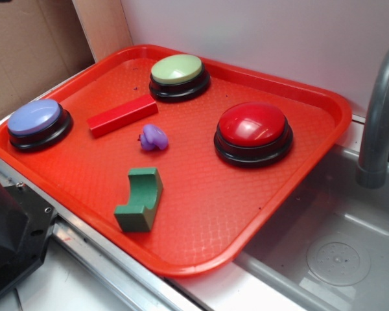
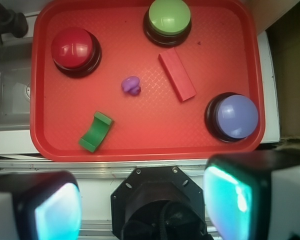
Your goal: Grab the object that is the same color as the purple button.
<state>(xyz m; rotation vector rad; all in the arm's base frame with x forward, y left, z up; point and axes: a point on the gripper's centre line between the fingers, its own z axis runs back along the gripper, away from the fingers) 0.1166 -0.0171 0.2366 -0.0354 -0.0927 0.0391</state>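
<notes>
A small purple lumpy object [image 1: 153, 137] [image 2: 131, 85] lies near the middle of the red tray [image 1: 201, 214] [image 2: 140, 145]. The purple button [image 1: 36, 122] [image 2: 235, 117], lavender dome on a black base, stands at the tray's left corner in the exterior view. My gripper [image 2: 145, 205] is high above the robot base, off the tray's near edge, open with nothing between its fingers [image 2: 57, 212]. In the exterior view the gripper itself is out of frame; only the black robot base [image 1: 10, 227] shows at the lower left.
On the tray also stand a green-topped button [image 1: 178, 75] [image 2: 168, 20] and a red-topped button [image 1: 253, 131] [image 2: 75, 50]. A red bar [image 1: 122, 115] [image 2: 176, 74] lies close to the purple object, a green arch block [image 1: 140, 198] [image 2: 96, 131] nearer the front. A grey sink [image 1: 337, 253] with faucet [image 1: 379, 116] adjoins.
</notes>
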